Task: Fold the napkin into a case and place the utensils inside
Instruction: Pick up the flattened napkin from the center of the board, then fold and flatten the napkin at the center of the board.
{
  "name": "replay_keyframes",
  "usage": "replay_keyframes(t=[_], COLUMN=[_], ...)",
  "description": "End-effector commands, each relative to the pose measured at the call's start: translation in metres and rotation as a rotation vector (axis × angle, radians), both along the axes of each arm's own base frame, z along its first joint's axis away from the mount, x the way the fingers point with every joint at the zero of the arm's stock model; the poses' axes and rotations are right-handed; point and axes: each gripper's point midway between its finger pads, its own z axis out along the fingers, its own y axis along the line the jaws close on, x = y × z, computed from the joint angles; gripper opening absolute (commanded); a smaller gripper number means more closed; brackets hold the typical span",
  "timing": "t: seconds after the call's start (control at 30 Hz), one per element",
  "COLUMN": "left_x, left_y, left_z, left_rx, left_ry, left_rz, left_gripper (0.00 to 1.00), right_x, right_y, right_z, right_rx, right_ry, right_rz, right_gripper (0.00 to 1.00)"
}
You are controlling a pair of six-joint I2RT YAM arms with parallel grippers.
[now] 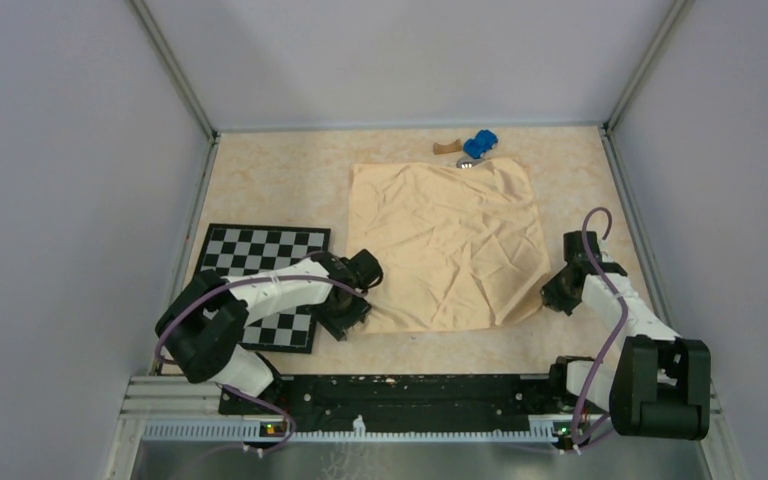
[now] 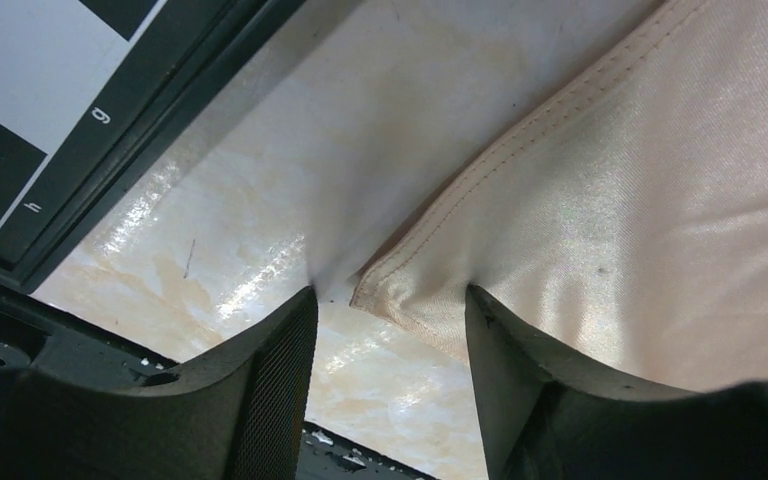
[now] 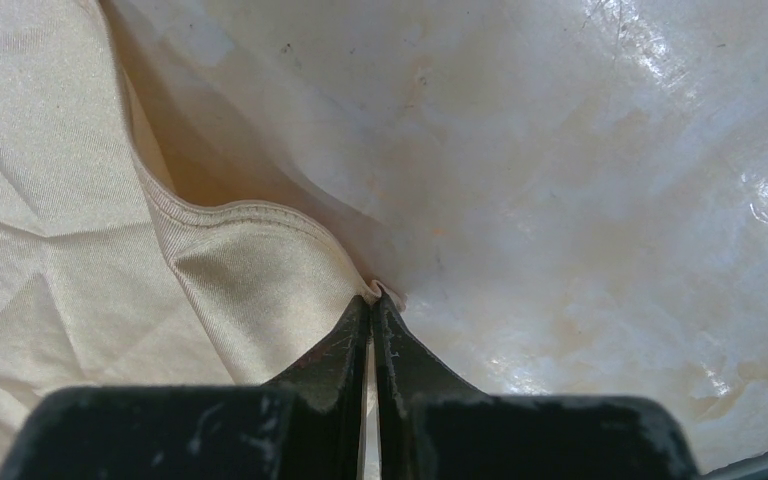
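The peach-orange napkin (image 1: 445, 240) lies spread flat and creased in the middle of the table, not folded into a case. My left gripper (image 1: 358, 297) is open at its near-left corner. In the left wrist view the hemmed corner of the napkin (image 2: 640, 200) lies between the fingers of the left gripper (image 2: 390, 295), one finger on bare table, the other on the cloth. My right gripper (image 1: 551, 293) is shut on the near-right corner. The right wrist view shows the right gripper (image 3: 373, 298) pinching the hem and the napkin (image 3: 50, 200) lifted a little. A silver utensil (image 1: 467, 163) peeks out at the far edge.
A black-and-white checkerboard mat (image 1: 260, 270) lies left of the napkin, partly under my left arm; its dark border (image 2: 160, 110) shows close to the left fingers. A blue toy car (image 1: 480, 145) and a brown wooden block (image 1: 447, 148) sit at the back. Grey walls enclose the table.
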Motion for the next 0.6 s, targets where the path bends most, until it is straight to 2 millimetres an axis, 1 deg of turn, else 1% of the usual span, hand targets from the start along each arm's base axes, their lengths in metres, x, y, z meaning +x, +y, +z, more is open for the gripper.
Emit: replay_keyframes(t=[0.0,0.07,0.1,0.27,0.3,0.37,0.4,0.43,0.5,0.53,0.57], left_x=[0.012,0.012,0.011,0.007,0.007,0.014,0.019,0.023,0.035,0.042,0.050], left_y=[0.008,0.007,0.006,0.012,0.012,0.009,0.006,0.004,-0.006,-0.014,-0.022], left_z=[-0.003,-0.007,-0.009,-0.025,-0.027,-0.024,-0.019,-0.013,0.006,0.019,0.036], left_rx=[0.067,0.068,0.067,0.062,0.053,0.022,0.006,-0.006,-0.054,-0.091,-0.135], left_ry=[-0.035,-0.025,-0.019,-0.020,-0.031,-0.080,-0.108,-0.136,-0.209,-0.257,-0.318], left_rz=[0.035,0.032,0.034,0.036,0.031,0.005,-0.010,-0.030,-0.084,-0.134,-0.191], left_gripper=[0.59,0.57,0.55,0.27,0.22,0.10,0.04,0.00,0.00,0.00,0.00], right_x=[-0.017,-0.018,-0.019,-0.018,-0.017,-0.014,-0.010,-0.006,0.008,0.016,0.023], right_y=[0.005,0.006,0.006,0.009,0.010,0.012,0.013,0.014,0.020,0.022,0.027], right_z=[-0.017,-0.017,-0.017,-0.012,-0.011,-0.006,0.000,0.006,0.028,0.043,0.063], right_rx=[0.032,0.034,0.037,0.053,0.056,0.063,0.066,0.070,0.091,0.092,0.104], right_ry=[0.072,0.076,0.078,0.059,0.050,0.028,0.009,-0.015,-0.097,-0.149,-0.212], right_rz=[-0.010,-0.009,-0.007,-0.005,-0.002,0.018,0.033,0.050,0.098,0.127,0.167], right_gripper=[0.00,0.00,0.00,0.00,0.00,0.00,0.00,0.00,0.00,0.00,0.00])
